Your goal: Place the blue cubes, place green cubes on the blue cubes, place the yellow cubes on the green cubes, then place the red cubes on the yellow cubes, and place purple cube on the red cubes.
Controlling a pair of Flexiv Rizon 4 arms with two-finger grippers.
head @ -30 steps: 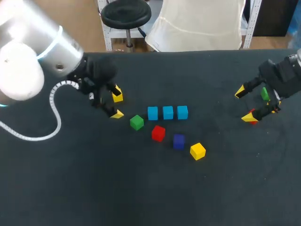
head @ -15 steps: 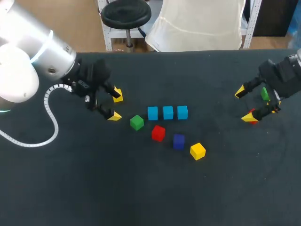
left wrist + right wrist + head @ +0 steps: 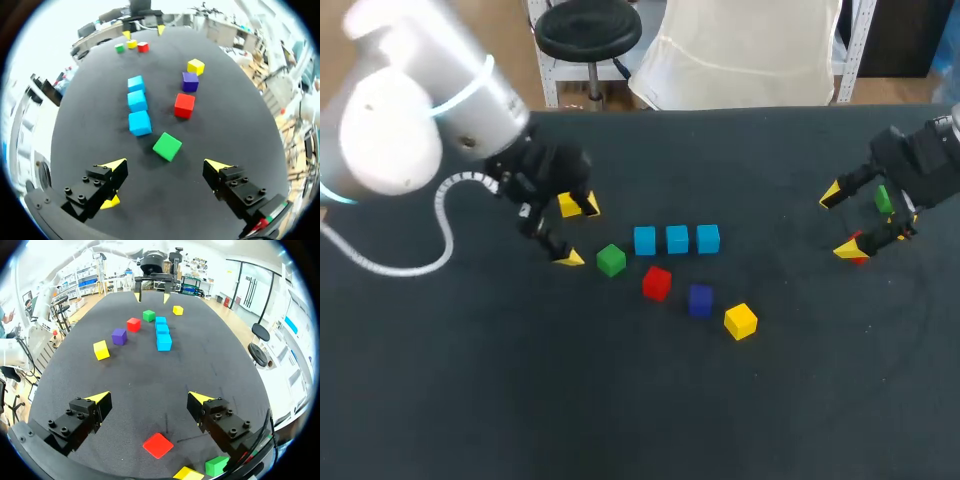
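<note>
Left gripper (image 3: 574, 232) spread empty near green cube (image 3: 611, 260); right gripper (image 3: 838, 221) likewise spread

Bare table (image 3: 235, 115) from left hand (image 3: 166, 165) to green cube (image 3: 167, 146), 3 blue cubes (image 3: 137, 100) just beyond.

Robotics lab: L arm (image 3: 420, 120), R arm (image 3: 920, 165) at blk table (image 3: 620, 400).

Table (image 3: 620, 420): plain matte black.
Mid-frame: three light-blue cubes (image 3: 677, 239); green cube (image 3: 611, 260); red cube (image 3: 657, 283); purple cube (image 3: 700, 300); yellow cube (image 3: 741, 321).
Left of centre: second yellow cube (image 3: 567, 205).
Left pincer (image 3: 580, 232), right pincer (image 3: 838, 220): black bodies, yellow tips.
Left arm (image 3: 410, 130): silver-white, pale blue ring; white coiled cable (image 3: 438, 205).
By the right pincer: second red cube (image 3: 158, 445), second green cube (image 3: 216, 465), third yellow cube (image 3: 188, 473).
</note>
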